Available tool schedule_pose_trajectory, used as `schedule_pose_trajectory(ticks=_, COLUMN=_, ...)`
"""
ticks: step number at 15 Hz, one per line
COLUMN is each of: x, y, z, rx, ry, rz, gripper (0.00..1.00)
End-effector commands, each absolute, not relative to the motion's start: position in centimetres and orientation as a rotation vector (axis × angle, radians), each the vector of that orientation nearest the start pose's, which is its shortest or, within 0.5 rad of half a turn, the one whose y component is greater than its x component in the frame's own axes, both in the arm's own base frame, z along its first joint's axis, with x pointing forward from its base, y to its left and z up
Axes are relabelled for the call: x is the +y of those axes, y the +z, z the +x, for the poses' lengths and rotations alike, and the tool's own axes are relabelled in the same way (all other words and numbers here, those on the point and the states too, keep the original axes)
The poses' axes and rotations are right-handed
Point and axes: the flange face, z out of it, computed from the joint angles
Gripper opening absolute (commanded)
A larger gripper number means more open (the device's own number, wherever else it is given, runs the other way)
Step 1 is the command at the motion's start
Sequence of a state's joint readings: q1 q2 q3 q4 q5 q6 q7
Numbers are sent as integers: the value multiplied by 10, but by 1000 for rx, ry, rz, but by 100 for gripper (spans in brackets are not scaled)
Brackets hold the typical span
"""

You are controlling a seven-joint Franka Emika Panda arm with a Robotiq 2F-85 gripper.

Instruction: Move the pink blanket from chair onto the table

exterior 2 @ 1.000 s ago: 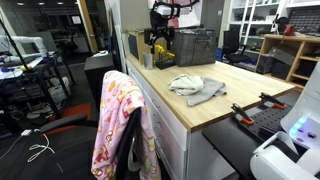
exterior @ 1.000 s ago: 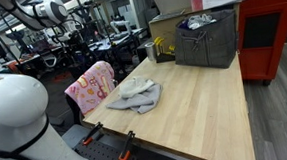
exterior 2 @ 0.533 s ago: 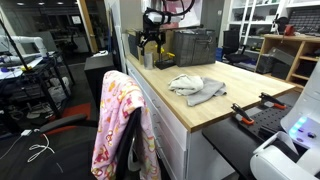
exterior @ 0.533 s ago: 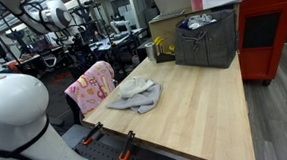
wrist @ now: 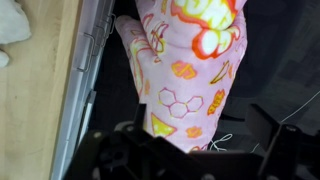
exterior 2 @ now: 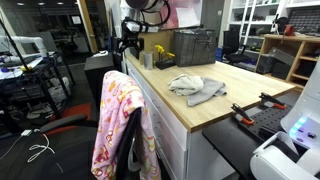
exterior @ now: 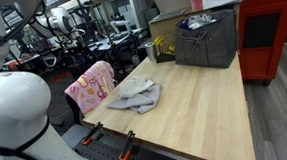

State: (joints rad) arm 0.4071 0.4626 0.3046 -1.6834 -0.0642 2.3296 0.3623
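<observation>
Gripper (exterior 2: 128, 47) is hanging out past the left edge of the table (exterior 2: 215, 105), a bit above and beyond the chair (exterior 2: 130, 145). From what we can see in the wrist view, its jaws are spread apart with nothing between them.

The pink blanket (exterior 2: 120, 120) is draped over the chair back, just beside the table edge and not on the table at all. So we'd say the task is at the reach-in stage, with no grasp yet.

The drape is why the approach looks the way it does. The fabric folds over the top of the chair back, and we reckon that ridge is the easiest bit to pinch from above.

The arm stretches out sideways over the table edge with the wrist turned down, so the wrist camera looks straight down the blanket (wrist: 185, 70). The table's wooden edge (wrist: 40, 100) runs along the left of that view.

On the tabletop there's a grey cloth (exterior 2: 197, 87) crumpled in the middle and a grey bin (exterior 2: 195, 47) at the far end. There's bare wood on the near side of the cloth, so the blanket has somewhere to land.

Our worry is that loose fabric could snag on the chair when it's lifted.
</observation>
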Motion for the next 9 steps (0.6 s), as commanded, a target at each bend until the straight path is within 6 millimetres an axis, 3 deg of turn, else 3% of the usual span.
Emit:
schedule_pose_trajectory(ticks=1, x=455, y=340, z=561, rx=-588, ry=-173, rz=-2876, gripper=100)
schedule_pose_trajectory(ticks=9, x=471, y=286, z=578, rx=-657, ry=-93, rz=-2863, gripper=100)
